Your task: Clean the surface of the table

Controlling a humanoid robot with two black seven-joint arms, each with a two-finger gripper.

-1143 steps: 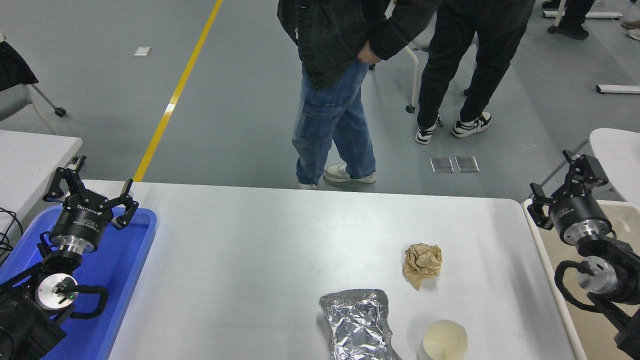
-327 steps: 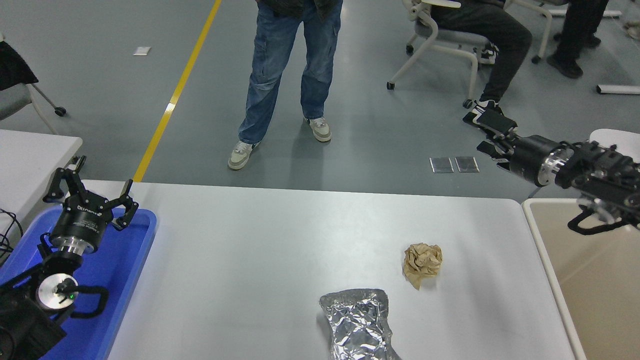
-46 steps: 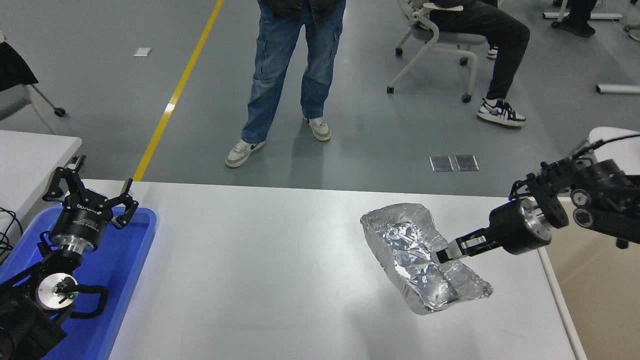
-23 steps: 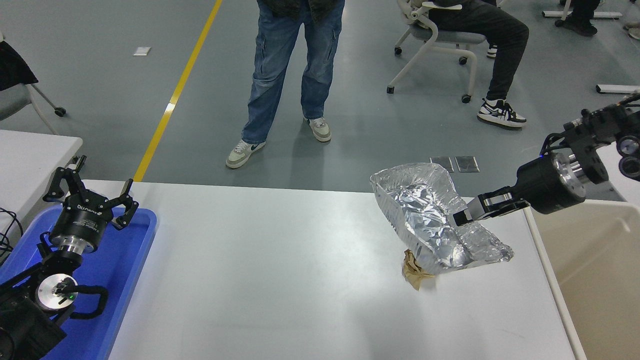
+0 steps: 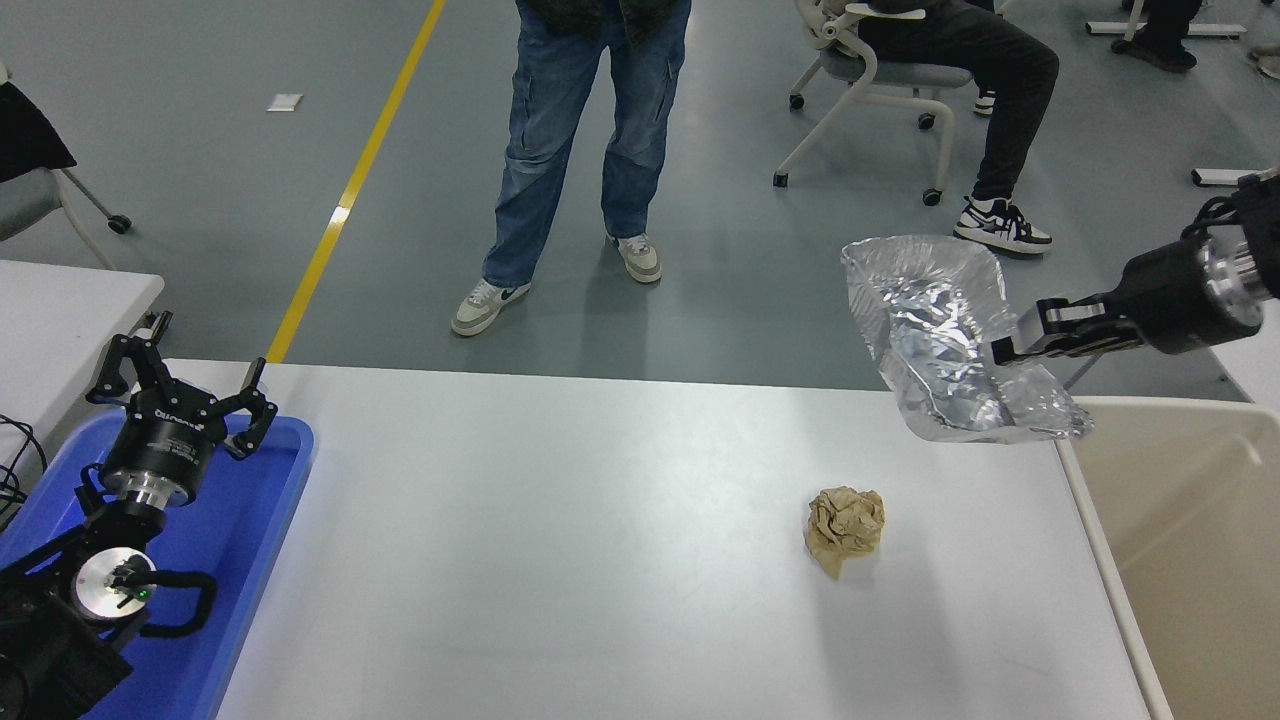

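The white-grey table surface fills the lower picture. A crumpled brown paper ball lies on it at the right of the middle. My right gripper comes in from the right edge and is shut on a crumpled sheet of silver foil. It holds the foil in the air above the table's far right corner, close to the beige bin. My left gripper is parked open over the blue tray at the lower left.
The beige bin stands against the table's right edge. A person in jeans stands beyond the far side. Another person sits on a rolling chair at the top right. A smaller white table is at the left edge.
My right gripper has lifted the foil up and to the right, from low over the table to above its far right corner. The brown paper ball is uncovered again. The left arm has not moved.
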